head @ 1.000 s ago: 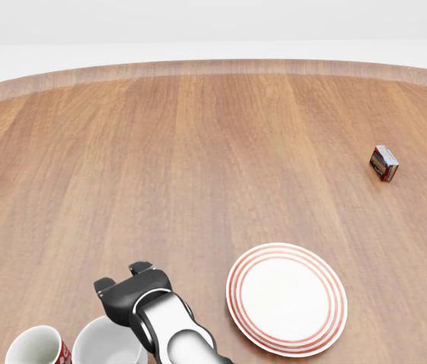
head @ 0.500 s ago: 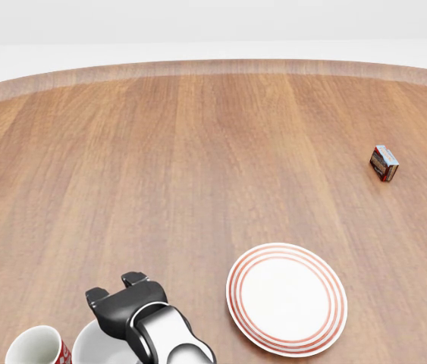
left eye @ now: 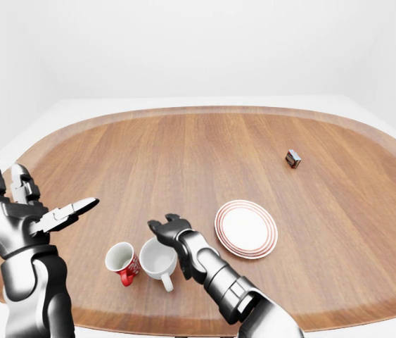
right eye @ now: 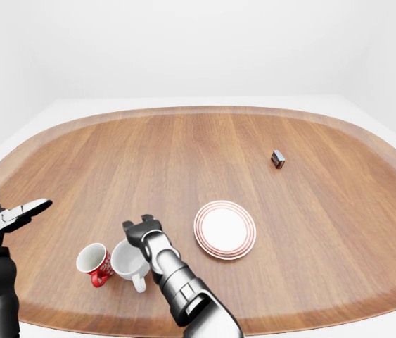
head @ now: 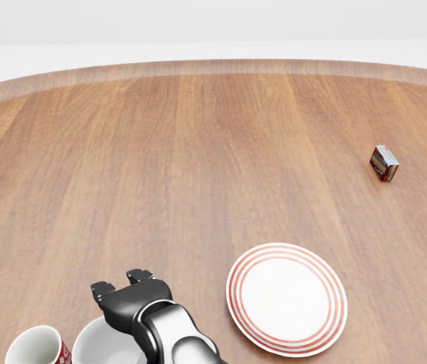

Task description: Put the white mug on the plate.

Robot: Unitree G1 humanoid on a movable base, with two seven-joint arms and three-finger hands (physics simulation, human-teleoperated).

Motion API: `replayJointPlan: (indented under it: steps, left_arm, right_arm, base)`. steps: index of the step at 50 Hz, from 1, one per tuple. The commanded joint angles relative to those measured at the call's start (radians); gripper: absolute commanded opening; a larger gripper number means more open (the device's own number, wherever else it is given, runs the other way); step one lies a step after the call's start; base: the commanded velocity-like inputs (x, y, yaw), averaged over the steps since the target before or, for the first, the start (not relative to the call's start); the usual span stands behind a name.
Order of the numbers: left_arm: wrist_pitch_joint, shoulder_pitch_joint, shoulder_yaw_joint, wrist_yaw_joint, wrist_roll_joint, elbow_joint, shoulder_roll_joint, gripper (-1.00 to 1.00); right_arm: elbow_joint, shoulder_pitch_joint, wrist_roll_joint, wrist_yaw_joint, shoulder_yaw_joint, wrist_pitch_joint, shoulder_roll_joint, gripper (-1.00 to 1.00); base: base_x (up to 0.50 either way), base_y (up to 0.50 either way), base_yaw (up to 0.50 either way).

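Note:
The white mug [left eye: 155,259] stands upright near the bottom left of the wooden table [left eye: 205,155], its handle towards the bottom of the left-eye view. The white plate [left eye: 246,229] with red rings lies to its right, bare. My right hand [left eye: 164,225] hovers at the mug's upper right rim with fingers partly curled over it, not closed round it. In the head view the hand [head: 120,287] sits just above the mug [head: 103,347]. My left hand [left eye: 39,190] is raised at the far left, fingers spread, holding nothing.
A red mug [left eye: 120,259] stands close against the white mug's left side. A small box [left eye: 293,158] lies far off at the table's right. The table's near edge runs just below the mugs.
My right hand shifted slightly left and down over the white mug's rim, then eased back a little. Mug, plate and camera have not moved.

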Motion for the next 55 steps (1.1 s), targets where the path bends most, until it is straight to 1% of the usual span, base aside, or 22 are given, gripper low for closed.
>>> replayJointPlan:
  steps: [1, 9, 17, 22, 29, 34, 37, 42, 46, 49, 50, 51, 53, 54, 55]
  left_arm:
    - [0.000, -0.001, 0.000, -0.001, -0.001, 0.008, 0.000, 1.00]
    - [0.000, 0.000, 0.001, 0.001, -0.002, 0.007, 0.001, 1.00]
    - [0.000, 0.000, 0.003, 0.002, -0.006, 0.006, 0.002, 1.00]
    - [0.000, 0.001, 0.006, 0.003, -0.008, 0.000, 0.002, 1.00]
    - [0.000, 0.003, 0.009, 0.004, -0.012, -0.008, 0.002, 1.00]
    - [0.000, 0.003, 0.010, 0.005, -0.013, -0.014, 0.002, 1.00]
    - [0.000, 0.003, 0.009, 0.005, -0.012, -0.015, 0.001, 1.00]
    - [0.000, 0.001, 0.008, 0.006, -0.011, -0.014, 0.001, 1.00]
    - [0.000, 0.002, 0.007, 0.004, -0.010, -0.010, 0.000, 1.00]
    - [0.000, 0.002, 0.005, 0.004, -0.008, -0.010, 0.000, 1.00]
    - [0.000, 0.003, 0.005, 0.004, -0.008, -0.010, 0.000, 1.00]
    - [0.000, 0.002, 0.005, 0.004, -0.008, -0.009, 0.000, 1.00]
    - [0.000, 0.003, 0.004, 0.003, -0.007, -0.009, 0.000, 1.00]
    - [0.000, 0.004, 0.004, 0.003, -0.007, -0.010, -0.001, 1.00]
    - [0.000, 0.004, 0.004, 0.003, -0.006, -0.010, -0.001, 1.00]
  right_arm:
    - [0.058, -0.027, 0.034, -0.048, -0.016, 0.000, 0.000, 1.00]
    - [0.086, -0.041, 0.049, -0.067, -0.024, 0.000, 0.000, 1.00]
    - [0.103, -0.091, 0.081, -0.073, -0.049, 0.000, 0.000, 1.00]
    - [0.148, -0.153, 0.123, -0.103, -0.080, 0.000, 0.000, 1.00]
    - [0.187, -0.187, 0.158, -0.133, -0.094, 0.000, 0.000, 1.00]
    - [0.219, -0.218, 0.201, -0.174, -0.113, 0.000, 0.000, 1.00]
    - [0.235, -0.233, 0.251, -0.202, -0.134, 0.000, 0.000, 1.00]
    - [0.262, -0.253, 0.377, -0.223, -0.171, 0.000, 0.000, 1.00]
    - [0.282, -0.261, 0.477, -0.215, -0.191, 0.000, 0.000, 1.00]
    - [0.282, -0.263, 0.559, -0.188, -0.207, -0.022, 0.000, 1.00]
    - [0.286, -0.261, 0.590, -0.171, -0.216, -0.040, 0.000, 1.00]
    - [0.289, -0.260, 0.620, -0.156, -0.221, -0.050, 0.000, 1.00]
    - [0.294, -0.260, 0.653, -0.151, -0.220, -0.058, 0.000, 1.00]
    - [0.301, -0.259, 0.686, -0.129, -0.232, -0.073, 0.000, 1.00]
    - [0.306, -0.260, 0.701, -0.129, -0.231, -0.080, 0.000, 1.00]
  base:
    - [0.00, 0.00, 0.00]
    - [0.00, 0.00, 0.00]
    - [0.00, 0.00, 0.00]
    - [0.00, 0.00, 0.00]
    - [0.00, 0.00, 0.00]
    - [0.00, 0.00, 0.00]
    - [0.00, 0.00, 0.00]
    - [0.00, 0.00, 0.00]
    - [0.00, 0.00, 0.00]
    - [0.00, 0.00, 0.00]
    - [0.00, 0.00, 0.00]
    - [0.00, 0.00, 0.00]
    - [0.00, 0.00, 0.00]
    - [0.00, 0.00, 0.00]
    - [0.00, 0.00, 0.00]
